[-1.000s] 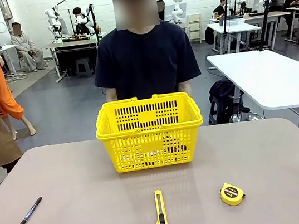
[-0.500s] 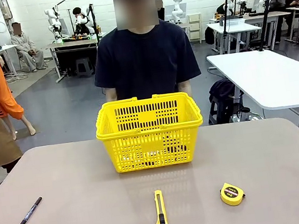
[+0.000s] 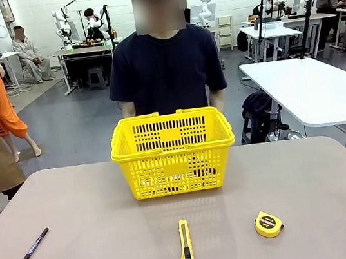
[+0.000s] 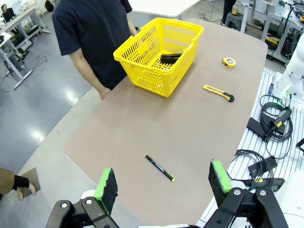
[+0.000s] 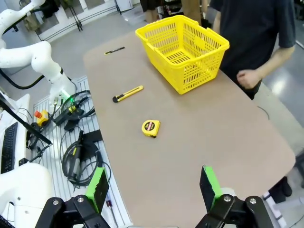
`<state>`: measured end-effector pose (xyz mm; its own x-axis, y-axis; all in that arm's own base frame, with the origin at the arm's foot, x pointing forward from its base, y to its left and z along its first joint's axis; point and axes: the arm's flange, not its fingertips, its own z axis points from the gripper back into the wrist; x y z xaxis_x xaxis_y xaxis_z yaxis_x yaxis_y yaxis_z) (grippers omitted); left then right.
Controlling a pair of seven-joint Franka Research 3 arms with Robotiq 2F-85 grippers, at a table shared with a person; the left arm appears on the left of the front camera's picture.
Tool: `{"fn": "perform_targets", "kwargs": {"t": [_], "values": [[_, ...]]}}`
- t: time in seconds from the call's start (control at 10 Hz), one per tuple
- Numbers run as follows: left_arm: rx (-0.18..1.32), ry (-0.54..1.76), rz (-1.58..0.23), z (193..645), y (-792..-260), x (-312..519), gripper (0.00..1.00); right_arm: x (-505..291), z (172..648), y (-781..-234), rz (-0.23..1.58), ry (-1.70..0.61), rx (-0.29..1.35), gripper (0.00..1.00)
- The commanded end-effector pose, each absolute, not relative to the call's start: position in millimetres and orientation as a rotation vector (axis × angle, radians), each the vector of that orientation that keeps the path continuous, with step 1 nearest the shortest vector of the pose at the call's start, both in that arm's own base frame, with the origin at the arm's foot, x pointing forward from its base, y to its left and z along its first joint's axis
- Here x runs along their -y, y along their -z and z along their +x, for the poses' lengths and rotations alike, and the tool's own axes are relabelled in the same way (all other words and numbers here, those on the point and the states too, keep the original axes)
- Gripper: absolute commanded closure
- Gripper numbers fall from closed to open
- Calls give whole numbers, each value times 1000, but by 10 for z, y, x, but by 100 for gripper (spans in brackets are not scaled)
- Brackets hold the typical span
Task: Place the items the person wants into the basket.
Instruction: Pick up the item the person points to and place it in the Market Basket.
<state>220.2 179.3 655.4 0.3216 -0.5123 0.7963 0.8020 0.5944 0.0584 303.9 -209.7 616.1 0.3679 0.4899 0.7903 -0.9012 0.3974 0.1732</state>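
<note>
The yellow basket [image 3: 175, 168] stands at the table's far middle, right in front of the person [image 3: 167, 65] in the dark navy T-shirt. A long black stapler [image 4: 170, 58] lies inside the basket [image 4: 152, 78]. The round yellow-and-black tape measure [image 3: 268, 224] rests on the near right of the table, also seen at tape measure [image 5: 150, 128]. My left gripper [image 4: 163, 183] hangs open high above the table's left end. High over the right end, my right gripper [image 5: 154, 187] is open too. Both hold nothing.
A yellow-and-black utility knife [image 3: 185, 245] lies near the front middle. A slim black pen [image 3: 32, 249] with a yellow tip lies at the near left. The person's hand [image 5: 247, 78] hangs by the table's far edge beside the basket [image 5: 199, 71]. Cables lie off the table's near side.
Nothing on the table has moved. The person's arm at picture right has drawn in slightly.
</note>
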Motion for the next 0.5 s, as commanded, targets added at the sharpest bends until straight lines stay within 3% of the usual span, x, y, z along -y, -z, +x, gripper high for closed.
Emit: {"fn": "perform_targets", "kwargs": {"t": [0.0,0.4], "values": [[889,899,-387,2202,-6555,-1799,0,2151,3078,-6161,678,-995,724,0],[889,899,-387,2202,-6555,-1799,0,2151,3078,-6161,678,-995,724,0]]}}
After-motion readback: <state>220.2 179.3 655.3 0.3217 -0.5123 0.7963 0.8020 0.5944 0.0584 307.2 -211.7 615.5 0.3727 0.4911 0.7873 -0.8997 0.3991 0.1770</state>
